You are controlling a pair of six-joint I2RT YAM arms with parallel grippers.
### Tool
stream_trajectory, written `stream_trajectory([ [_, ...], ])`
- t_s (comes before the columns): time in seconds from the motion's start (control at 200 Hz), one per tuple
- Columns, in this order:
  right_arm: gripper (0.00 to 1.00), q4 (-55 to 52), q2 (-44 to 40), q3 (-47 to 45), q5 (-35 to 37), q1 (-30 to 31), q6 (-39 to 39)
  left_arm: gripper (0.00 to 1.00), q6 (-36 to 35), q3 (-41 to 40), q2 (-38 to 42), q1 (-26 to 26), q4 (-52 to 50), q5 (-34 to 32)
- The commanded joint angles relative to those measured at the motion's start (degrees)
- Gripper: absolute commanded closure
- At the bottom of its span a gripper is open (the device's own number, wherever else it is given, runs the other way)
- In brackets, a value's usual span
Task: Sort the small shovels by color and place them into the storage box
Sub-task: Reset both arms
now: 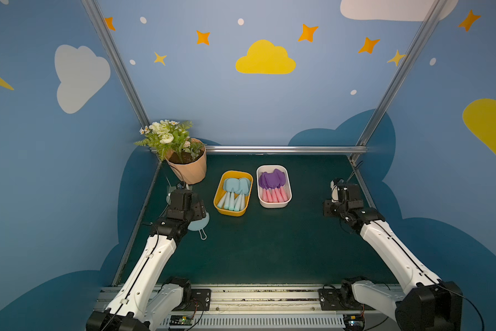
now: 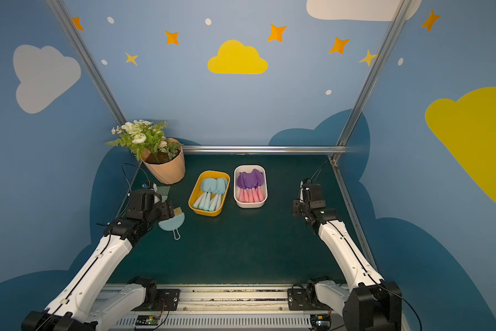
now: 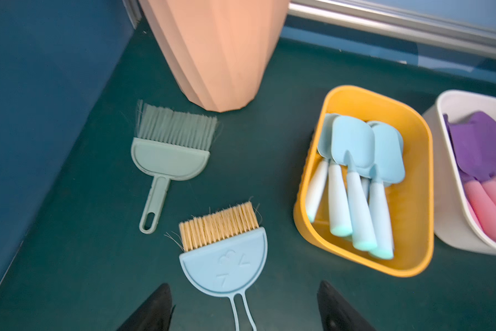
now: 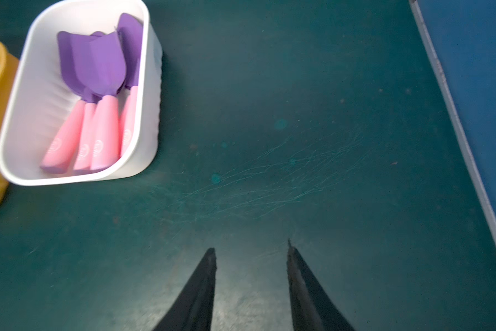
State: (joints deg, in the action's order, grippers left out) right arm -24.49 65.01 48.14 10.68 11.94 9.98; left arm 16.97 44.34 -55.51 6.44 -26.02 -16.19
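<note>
My two top views look from high over the near edge, down and forward across the whole dark green table mat (image 1: 269, 243); they share nearly everything. The left wrist camera sits close above the mat behind the left gripper (image 3: 243, 283), facing the ribbed peach flowerpot (image 3: 218, 51). The right wrist camera, equally near, looks past the right gripper (image 4: 249, 246). Both wrist views share the yellow-orange plastic tub (image 3: 418, 200) and the white plastic tub (image 4: 152, 86).

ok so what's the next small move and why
Probably draw both arms back to rest: the blue shovels lie in the yellow tub, the purple shovels in the white tub, no shovel shows on the mat, and the left claw and right claw are open and empty.
</note>
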Motion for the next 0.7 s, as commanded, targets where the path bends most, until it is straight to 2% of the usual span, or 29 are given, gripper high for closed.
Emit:
stream_trajectory([
  [0.0, 0.65, 8.1, 1.3, -0.5, 6.4, -1.1, -0.7, 0.3, 0.9, -2.0, -0.9, -2.8, 6.5, -2.9],
  [0.12, 0.81, 8.9, 3.9, -0.8, 8.7, -2.0, -0.6, 0.4, 2.5, -4.1, -2.4, -5.6, 8.0, -3.1],
  [0.22, 0.87, 10.8, 5.1, -1.8, 9.0, -3.1, -0.6, 0.5, 3.3, -6.4, -2.3, -7.2, 11.2, -3.3],
  [0.32, 1.0, 12.7, 6.0, -3.0, 8.7, -4.3, -0.6, 0.61, 3.4, -9.0, -1.5, -8.3, 15.5, -3.7],
  [0.425, 1.0, 14.8, 6.9, -4.4, 8.1, -5.1, -0.6, 0.63, 3.3, -12.1, -0.9, -8.7, 21.4, -4.2],
  [0.496, 1.0, 16.9, 7.5, -5.4, 7.9, -5.5, -1.0, 0.54, 2.9, -14.6, -0.8, -8.6, 25.6, -5.1],
  [0.591, 0.81, 19.8, 8.1, -6.9, 8.7, -5.7, -1.9, 0.43, 2.6, -17.2, -0.9, -8.7, 29.3, -6.5],
  [0.696, 0.67, 26.3, 8.1, -10.3, 8.8, -6.0, -3.5, 0.35, 1.8, -20.2, -1.2, -8.7, 34.0, -6.0],
])
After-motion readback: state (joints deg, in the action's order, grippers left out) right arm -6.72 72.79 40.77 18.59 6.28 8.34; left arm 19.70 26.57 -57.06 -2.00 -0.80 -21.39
